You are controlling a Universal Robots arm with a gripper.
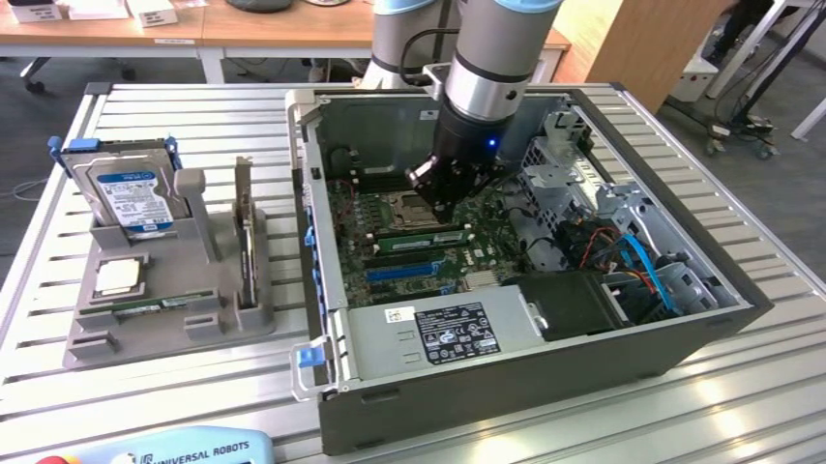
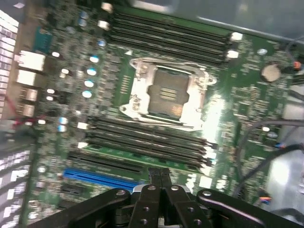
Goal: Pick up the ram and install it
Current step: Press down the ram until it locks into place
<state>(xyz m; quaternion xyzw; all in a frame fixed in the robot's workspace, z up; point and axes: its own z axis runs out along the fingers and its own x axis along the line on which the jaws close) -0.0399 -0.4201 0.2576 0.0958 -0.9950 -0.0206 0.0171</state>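
Observation:
The ram (image 2: 142, 157) is a long thin green stick. It lies seated along the memory slot nearest the blue connector, in the bank beside the processor socket (image 2: 166, 90). In the exterior view the ram (image 1: 420, 235) shows as a green strip on the motherboard inside the open computer case (image 1: 516, 387). My gripper (image 1: 446, 205) reaches down into the case just above that strip. In the wrist view the gripper (image 2: 160, 175) is shut, its two black fingers pressed together with nothing between them, and their tips sit right at the ram's edge.
A grey holder (image 1: 168, 329) on the exterior view's left carries a hard drive (image 1: 130, 188), a silver processor (image 1: 116, 277) and an upright dark card (image 1: 243, 217). Inside the case are the power supply (image 1: 439, 333), a drive cage (image 1: 568, 174) and blue cables (image 1: 645, 266). The case walls close in all round.

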